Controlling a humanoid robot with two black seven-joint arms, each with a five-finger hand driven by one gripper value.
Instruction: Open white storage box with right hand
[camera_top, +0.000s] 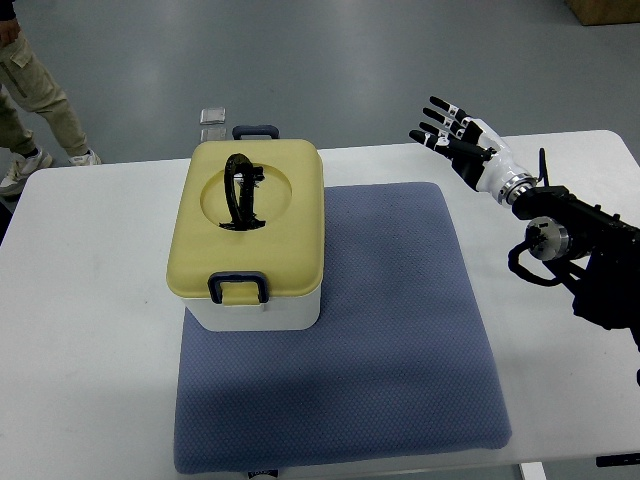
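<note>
1. Storage box (255, 305), white in the body with a pale yellow lid (285, 215) shut on top, sits on the left part of a blue-grey mat (400, 340), toward the mat's far edge.
2. Its long axis runs from the near side to the far side of the picture, tilted slightly to the right at the far end.
3. One dark latch (238, 288) is clipped over the near short end of the lid; a second latch (255, 130) shows at the far short end.
4. A black carrying handle (240, 192) stands up as an arch from the round recess on top of the lid, lined up roughly with the box's long axis.
5. The mat lies on a white tabletop (90, 300) and reaches its near edge.
6. The right robot hand (452, 134) is raised over the far right of the tabletop, well apart from the box, its fingers spread and pointing up-left, grasping nothing.
7. Its black forearm (580, 250) comes in from the right edge.
8. A small clear object (214, 116) lies on the floor just beyond the tabletop's far edge; what it is cannot be told.
9. A person's legs (35, 100) and shoes show at the upper left, on the grey floor.
</note>
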